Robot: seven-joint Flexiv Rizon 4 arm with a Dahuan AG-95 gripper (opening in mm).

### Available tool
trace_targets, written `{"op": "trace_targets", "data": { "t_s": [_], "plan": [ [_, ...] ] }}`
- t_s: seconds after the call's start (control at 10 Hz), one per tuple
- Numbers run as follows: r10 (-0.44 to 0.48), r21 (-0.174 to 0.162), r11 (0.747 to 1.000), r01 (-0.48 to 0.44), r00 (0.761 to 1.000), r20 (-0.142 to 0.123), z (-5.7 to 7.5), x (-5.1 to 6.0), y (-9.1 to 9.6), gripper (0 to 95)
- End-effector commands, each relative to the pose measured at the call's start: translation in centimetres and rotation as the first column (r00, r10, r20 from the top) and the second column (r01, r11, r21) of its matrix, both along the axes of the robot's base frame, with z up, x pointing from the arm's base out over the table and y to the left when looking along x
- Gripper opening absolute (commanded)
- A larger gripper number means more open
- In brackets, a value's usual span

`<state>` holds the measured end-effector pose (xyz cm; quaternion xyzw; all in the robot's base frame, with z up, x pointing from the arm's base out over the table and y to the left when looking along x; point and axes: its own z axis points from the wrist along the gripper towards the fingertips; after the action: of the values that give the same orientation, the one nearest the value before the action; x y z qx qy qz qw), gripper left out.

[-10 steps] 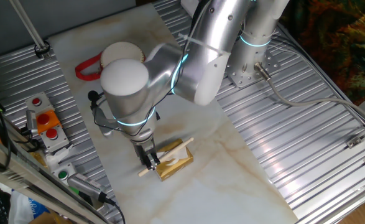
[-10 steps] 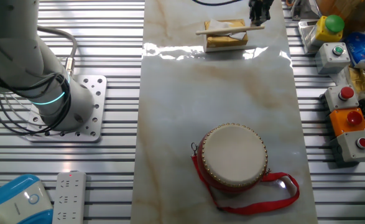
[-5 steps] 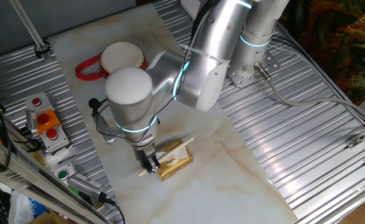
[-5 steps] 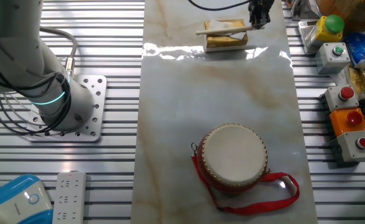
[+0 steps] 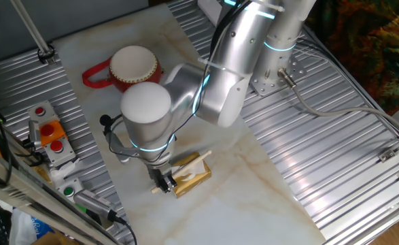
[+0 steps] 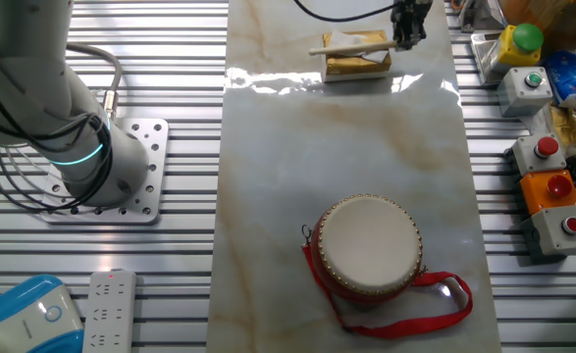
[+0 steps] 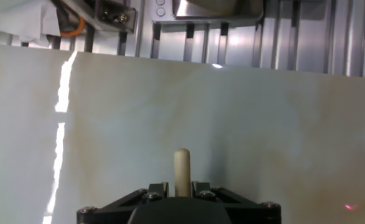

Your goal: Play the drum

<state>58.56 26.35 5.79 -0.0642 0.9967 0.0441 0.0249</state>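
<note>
The end effector (image 5: 164,181) is down at the near end of a pale wooden stick (image 5: 185,171), its two fingers astride that end, not yet closed on it. In the hand view the stick's rounded tip (image 7: 182,171) juts out from between the fingers, which stand either side of it with a little room over bare marble. The stick lies slanted across the top of a gold rectangular block (image 5: 191,175), and the end effector stands just beside the block's edge; in the other fixed view it (image 6: 406,26) sits at the block's (image 6: 356,61) right end, close to the tabletop's far edge.

The marble tabletop (image 6: 346,167) is bare between the block and the drum (image 6: 369,245). The drum stands upright well apart from the end effector, near the opposite end of the slab, cream head up, its red strap (image 6: 405,312) looped on the surface beside it. Ribbed metal flanks the slab on both long sides. Button boxes (image 6: 552,186) line the side nearer the end effector.
</note>
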Motion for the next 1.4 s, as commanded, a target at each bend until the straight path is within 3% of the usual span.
{"op": "trace_targets", "data": {
  "t_s": [0.1, 0.3, 0.6, 0.7, 1.0, 1.2, 1.4],
  "plan": [
    [0.010, 0.000, 1.000, -0.010, 1.000, -0.004, 0.0, 0.0, 0.0, 0.0],
    [0.057, 0.002, 0.998, -0.057, 0.998, -0.028, 1.0, 0.0, -0.1, 0.0],
    [0.163, 0.003, 0.987, -0.163, 0.986, -0.041, 3.0, -0.1, -0.2, 0.0],
    [0.239, 0.010, 0.971, -0.239, 0.969, -0.063, 3.9, -0.1, -0.3, 0.0],
    [0.366, 0.013, 0.930, -0.366, 0.928, -0.066, 4.6, -0.6, -1.1, 0.0],
    [0.456, 0.018, 0.890, -0.456, 0.887, -0.067, 5.1, -1.1, -2.9, 0.0],
    [0.492, 0.017, 0.870, -0.492, 0.868, -0.068, 5.5, -1.2, -5.1, 0.0]
  ]
}}
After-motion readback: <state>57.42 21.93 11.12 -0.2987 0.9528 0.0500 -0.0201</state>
